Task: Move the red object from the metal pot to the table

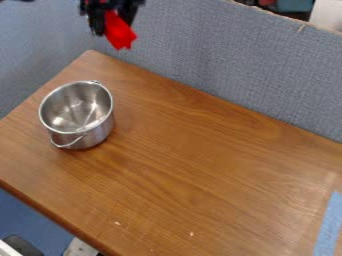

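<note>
- Brown wooden table [201, 170] against a grey partition [227, 50].
- One metal pot [78, 114], empty, well below the fingers [112, 22].
- One red object [122, 34], clamped between them.

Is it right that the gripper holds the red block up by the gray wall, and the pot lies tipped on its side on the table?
Not quite. The camera view shows the pot standing upright on the table, mouth up. The rest holds: the gripper holds the red block up by the gray wall.

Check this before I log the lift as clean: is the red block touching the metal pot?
Apart. The camera view shows the red block held high by the gripper, with bare table between it and the metal pot.
</note>
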### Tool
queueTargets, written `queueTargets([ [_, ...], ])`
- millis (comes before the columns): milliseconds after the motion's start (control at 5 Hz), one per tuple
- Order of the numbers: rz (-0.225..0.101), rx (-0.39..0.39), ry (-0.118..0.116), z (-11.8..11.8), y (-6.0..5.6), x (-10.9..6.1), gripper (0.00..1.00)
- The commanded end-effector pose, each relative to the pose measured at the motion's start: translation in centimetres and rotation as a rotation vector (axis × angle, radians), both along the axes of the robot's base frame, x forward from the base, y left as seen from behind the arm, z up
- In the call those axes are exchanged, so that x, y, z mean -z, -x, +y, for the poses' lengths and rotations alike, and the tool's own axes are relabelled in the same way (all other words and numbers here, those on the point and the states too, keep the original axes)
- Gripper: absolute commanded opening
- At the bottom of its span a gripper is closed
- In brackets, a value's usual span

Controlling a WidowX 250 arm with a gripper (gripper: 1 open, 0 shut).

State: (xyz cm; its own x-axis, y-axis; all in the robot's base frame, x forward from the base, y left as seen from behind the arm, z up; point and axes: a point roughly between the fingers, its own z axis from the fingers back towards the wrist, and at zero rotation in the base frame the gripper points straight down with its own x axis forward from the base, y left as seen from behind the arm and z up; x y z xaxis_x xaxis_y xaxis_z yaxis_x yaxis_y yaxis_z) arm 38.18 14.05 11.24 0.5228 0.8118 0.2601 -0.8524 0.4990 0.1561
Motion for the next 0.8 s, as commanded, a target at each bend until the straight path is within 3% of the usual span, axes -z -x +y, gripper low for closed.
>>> queueTargets([
  [0, -0.05, 0.097, -0.035, -1.8, -0.4, -2.6, 0.0],
  [200, -0.039, -0.122, -0.032, 1.9, 1.4, -3.3, 0.0],
  [400, -0.017, -0.371, -0.044, 7.0, 2.1, -3.6, 0.0],
  [600, 0.002, -0.528, -0.08, 11.6, 2.4, -2.2, 0.0],
])
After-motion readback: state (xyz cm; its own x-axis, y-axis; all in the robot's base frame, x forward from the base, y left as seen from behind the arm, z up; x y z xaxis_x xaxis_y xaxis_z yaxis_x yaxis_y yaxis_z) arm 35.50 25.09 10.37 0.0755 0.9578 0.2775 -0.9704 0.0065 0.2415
